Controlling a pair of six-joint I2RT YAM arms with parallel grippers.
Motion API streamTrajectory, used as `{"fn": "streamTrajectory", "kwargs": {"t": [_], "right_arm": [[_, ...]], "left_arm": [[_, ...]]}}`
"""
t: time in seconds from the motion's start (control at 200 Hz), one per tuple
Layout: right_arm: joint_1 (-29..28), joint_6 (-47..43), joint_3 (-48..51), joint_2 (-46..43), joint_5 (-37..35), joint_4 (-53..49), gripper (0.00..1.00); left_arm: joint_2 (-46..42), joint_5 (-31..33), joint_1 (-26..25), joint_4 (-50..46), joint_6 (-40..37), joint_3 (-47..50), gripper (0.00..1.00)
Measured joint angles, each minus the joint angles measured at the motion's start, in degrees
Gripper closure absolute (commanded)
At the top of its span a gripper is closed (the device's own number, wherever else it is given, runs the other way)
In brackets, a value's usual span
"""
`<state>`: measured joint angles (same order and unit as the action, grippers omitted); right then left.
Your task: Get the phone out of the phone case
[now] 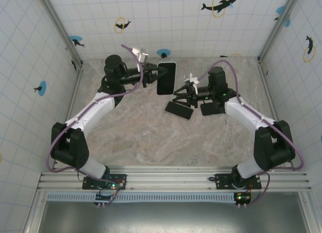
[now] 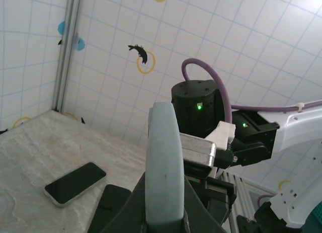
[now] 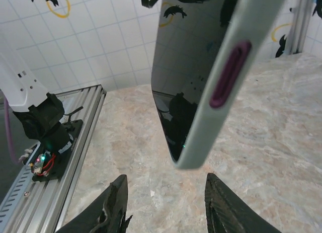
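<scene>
Left gripper (image 1: 154, 76) grips pale phone case (image 3: 201, 142), purple button (image 3: 230, 74), glossy phone (image 3: 186, 67) seemingly inside.

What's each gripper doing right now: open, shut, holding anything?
Left gripper: shut on the cased phone.
Right gripper: open, holding nothing.
</scene>
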<state>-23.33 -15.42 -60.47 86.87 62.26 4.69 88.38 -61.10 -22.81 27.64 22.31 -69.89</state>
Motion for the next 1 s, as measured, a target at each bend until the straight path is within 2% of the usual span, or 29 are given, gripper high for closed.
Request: {"fn": "streamTrajectory", "kwargs": {"t": [0.571,1.001], "right_arm": [[-1.81,1.31,-1.84,2.8,1.03,1.64,0.78],[-1.84,-0.26,-2.69,3.32,1.75,1.46,0.78]], "left_arm": [[-0.28,-1.49,0.0,0.15,0.33,1.84,1.0],[-0.28,-1.53,0.0,0.98,1.55,1.99,1.0]]}}
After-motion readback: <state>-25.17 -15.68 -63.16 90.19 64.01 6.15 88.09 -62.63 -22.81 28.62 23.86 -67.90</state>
